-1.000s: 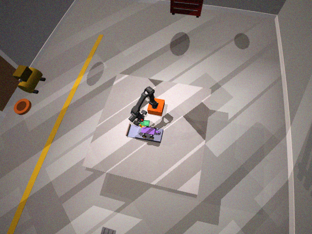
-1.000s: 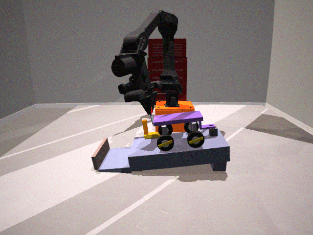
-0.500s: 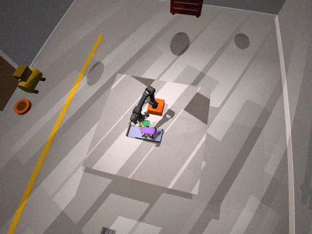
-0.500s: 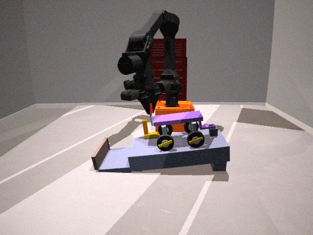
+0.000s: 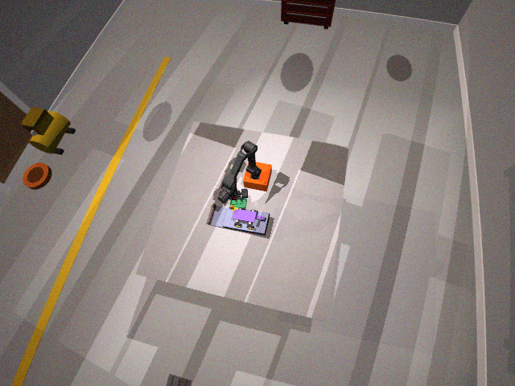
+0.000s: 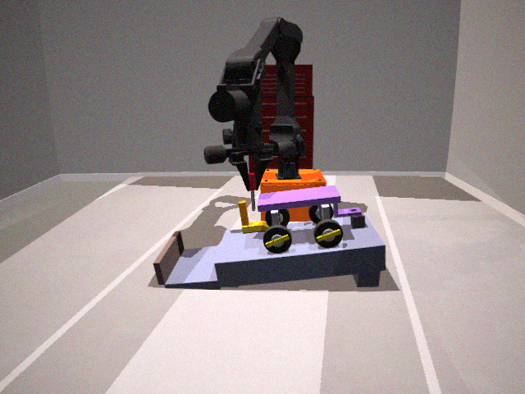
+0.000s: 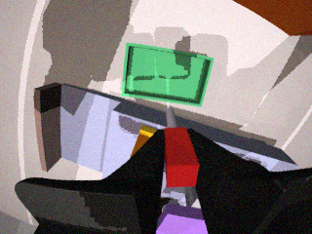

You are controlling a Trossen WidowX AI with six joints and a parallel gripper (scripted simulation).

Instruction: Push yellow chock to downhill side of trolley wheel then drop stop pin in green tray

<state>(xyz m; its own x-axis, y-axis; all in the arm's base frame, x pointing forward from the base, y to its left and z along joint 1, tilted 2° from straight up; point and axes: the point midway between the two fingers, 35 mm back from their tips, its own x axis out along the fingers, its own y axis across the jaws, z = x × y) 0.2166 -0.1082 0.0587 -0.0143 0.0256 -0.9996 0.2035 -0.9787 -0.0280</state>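
My gripper (image 6: 253, 187) (image 7: 174, 135) is shut on the red-headed stop pin (image 6: 252, 179) (image 7: 182, 175), in the air with its grey shank pointing down. In the wrist view the shank's tip lies just below the near edge of the green tray (image 5: 239, 203) (image 7: 146, 60). The tray is hidden in the exterior view. The purple trolley (image 5: 244, 215) (image 6: 299, 198) (image 7: 182, 225) stands on the ramp (image 5: 226, 219) (image 6: 296, 264) (image 7: 93, 122). The yellow chock (image 6: 254, 227) (image 7: 141, 140) is at the downhill side of its far downhill wheel, seemingly touching; its handle is upright.
A brown end board (image 6: 168, 256) (image 7: 48, 132) stands at the ramp's low end. A black block (image 6: 358, 221) sits under the trolley's purple uphill tab. The arm's orange base (image 5: 257, 176) (image 6: 292, 188) is behind the ramp. A red cabinet (image 5: 307, 11) stands far back.
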